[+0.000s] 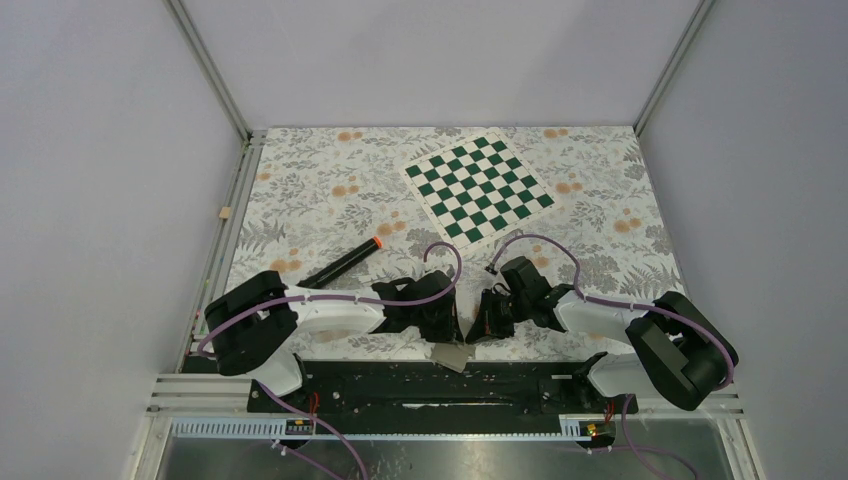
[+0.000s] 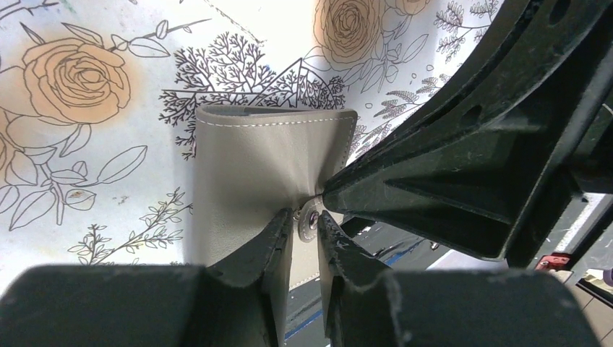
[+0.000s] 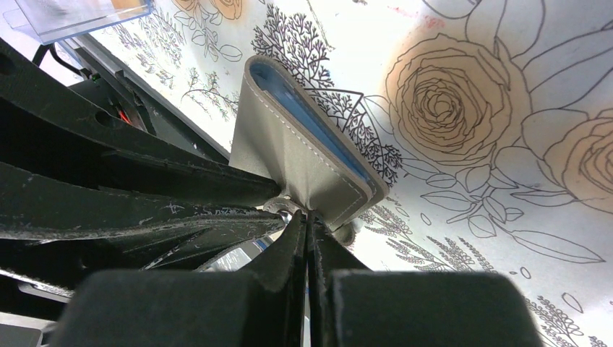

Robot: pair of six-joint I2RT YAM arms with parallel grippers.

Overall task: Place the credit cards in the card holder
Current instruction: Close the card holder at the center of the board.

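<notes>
One desk (image 1: 330, 170) under floral cloth carries one green-and-white chessboard (image 1: 478, 190) near the middle of its far side and one black marker (image 1: 343, 263) left of centre. One grey card holder (image 2: 253, 166) is at the middle of the near edge, between the two grippers. The right gripper (image 3: 307, 217) has its fingers pressed together on the holder's lower edge. The left gripper (image 2: 307, 220) has its fingers slightly apart beside the stud (image 2: 311, 217); I cannot tell whether they are pinching it. Only the right wrist view shows the holder's blue lining (image 3: 318, 123) and a clear tray corner (image 3: 72, 14).
</notes>
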